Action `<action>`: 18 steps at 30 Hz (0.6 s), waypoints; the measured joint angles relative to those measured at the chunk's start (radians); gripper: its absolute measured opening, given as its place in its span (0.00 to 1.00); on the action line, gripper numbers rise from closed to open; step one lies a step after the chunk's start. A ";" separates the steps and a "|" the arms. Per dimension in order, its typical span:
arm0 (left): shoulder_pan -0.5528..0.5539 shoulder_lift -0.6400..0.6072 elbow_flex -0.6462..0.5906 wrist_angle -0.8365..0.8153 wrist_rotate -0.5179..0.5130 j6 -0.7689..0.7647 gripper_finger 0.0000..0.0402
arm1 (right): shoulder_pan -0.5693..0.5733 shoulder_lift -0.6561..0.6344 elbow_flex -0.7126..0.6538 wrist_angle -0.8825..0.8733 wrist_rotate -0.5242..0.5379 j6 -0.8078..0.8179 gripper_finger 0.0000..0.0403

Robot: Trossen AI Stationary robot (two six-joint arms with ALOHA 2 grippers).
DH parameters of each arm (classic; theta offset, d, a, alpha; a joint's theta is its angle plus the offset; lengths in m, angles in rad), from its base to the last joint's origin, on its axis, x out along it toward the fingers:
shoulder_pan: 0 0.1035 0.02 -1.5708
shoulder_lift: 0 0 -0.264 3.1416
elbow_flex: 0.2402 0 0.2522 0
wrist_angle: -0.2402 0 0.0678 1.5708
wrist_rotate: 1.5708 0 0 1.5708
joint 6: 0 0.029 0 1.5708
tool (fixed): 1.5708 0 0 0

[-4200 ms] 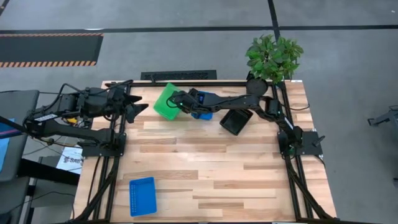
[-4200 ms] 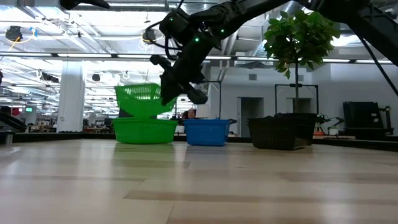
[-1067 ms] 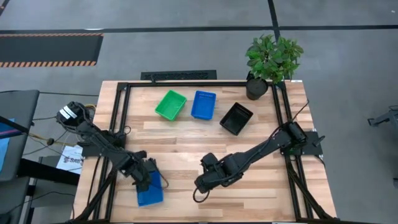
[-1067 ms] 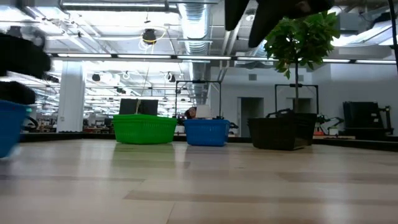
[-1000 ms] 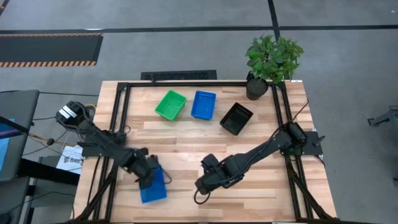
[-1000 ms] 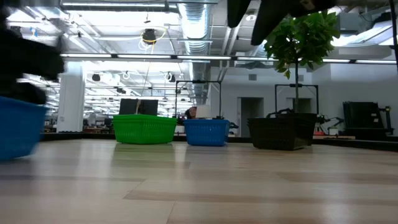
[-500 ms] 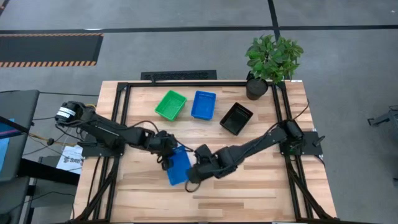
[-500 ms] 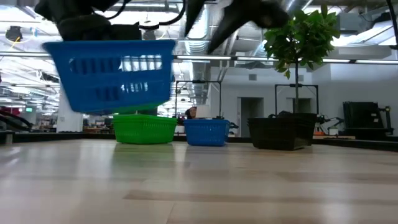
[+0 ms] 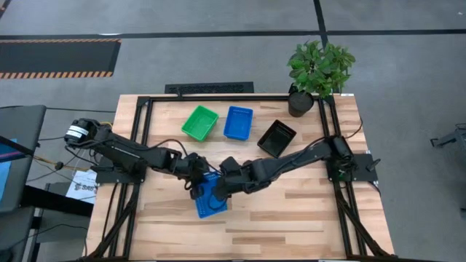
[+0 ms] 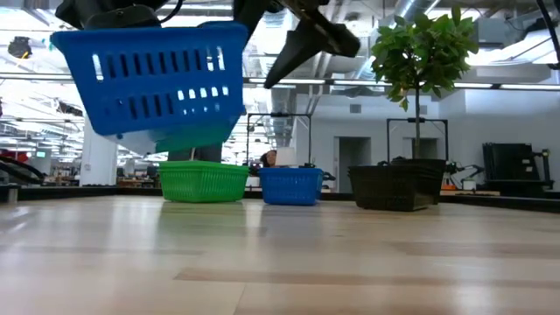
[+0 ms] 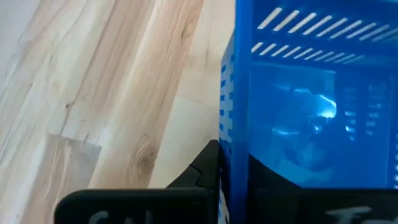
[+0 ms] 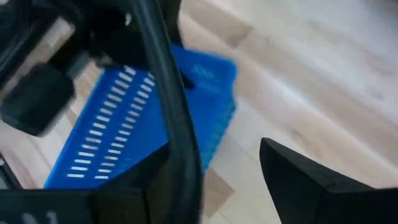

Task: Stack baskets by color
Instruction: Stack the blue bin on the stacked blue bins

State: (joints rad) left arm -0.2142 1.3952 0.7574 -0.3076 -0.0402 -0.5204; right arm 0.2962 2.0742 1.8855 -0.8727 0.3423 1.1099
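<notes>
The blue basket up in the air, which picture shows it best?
The low view: the lifted blue basket shows whole and tilted, clear of the table. The high view shows it small, partly under the left gripper and right gripper. The left wrist view shows the basket's inside close up; the right wrist view, a blurred part.

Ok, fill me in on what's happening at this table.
The left gripper is shut on a blue basket, holding it in the air over the middle of the table. The right gripper is right beside it, jaws open. Green, blue and black baskets sit along the far edge.
</notes>
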 joint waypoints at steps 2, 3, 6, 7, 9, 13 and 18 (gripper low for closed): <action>0.000 0.000 0.000 0.019 0.000 -0.010 0.00 | 0.001 0.016 0.000 0.011 -0.007 -0.003 0.60; 0.000 0.000 0.000 0.033 0.000 -0.013 0.00 | 0.001 0.019 -0.002 0.007 -0.019 -0.002 0.60; 0.000 -0.001 0.001 0.056 -0.002 0.002 0.00 | 0.003 0.033 0.003 0.030 -0.063 -0.009 0.60; 0.000 -0.001 0.001 0.055 -0.001 0.004 0.00 | 0.006 0.038 0.002 0.030 -0.069 -0.013 0.60; 0.000 -0.001 0.001 0.057 -0.003 0.008 0.00 | 0.007 0.046 -0.003 0.011 -0.092 -0.010 0.59; 0.000 -0.005 0.001 0.071 -0.001 0.044 0.00 | 0.011 0.040 0.001 -0.008 -0.101 0.022 0.52; 0.001 -0.004 0.001 0.128 -0.010 0.102 0.00 | 0.011 0.038 0.001 -0.073 -0.152 0.035 0.27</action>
State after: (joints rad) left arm -0.2132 1.3914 0.7582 -0.1798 -0.0498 -0.4187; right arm 0.3073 2.1121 1.8869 -0.9452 0.1900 1.1446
